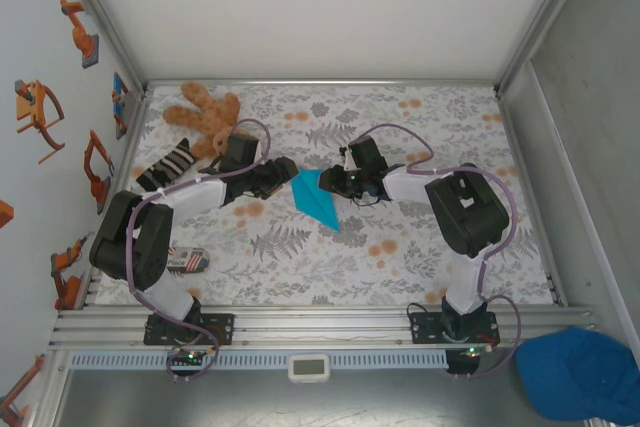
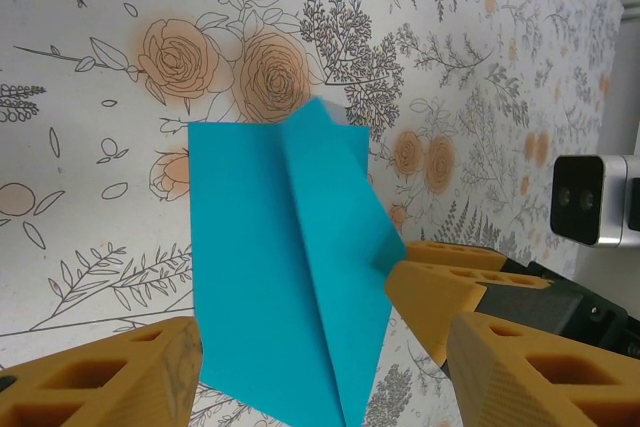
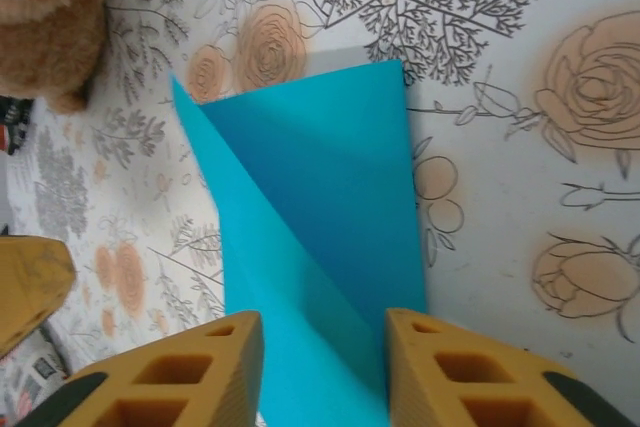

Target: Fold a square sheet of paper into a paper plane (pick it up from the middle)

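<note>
Centrally on the floral bench (image 1: 440, 117) lies the paper plane (image 1: 316, 197), a cyan-blue dart with its sharp tip pointing toward the near right; the left pincer (image 1: 277, 179) sits just beside its left edge and the right pincer (image 1: 340, 183) just beside its right. From the left wrist, the left pincer's jaws stand wide apart, straddling the folded paper and its centre crease, gripping nothing. From the right wrist, the right pincer's fingers (image 3: 180, 377) stand part-way apart with the paper across the gap and both its edges reaching them; whether they squeeze it I cannot tell. A teddy bear (image 1: 205, 115) and a striped sock (image 1: 165, 165) lie far left, well apart from the plane; a blue cap (image 1: 580, 375) rests off the bench, near right.
</note>
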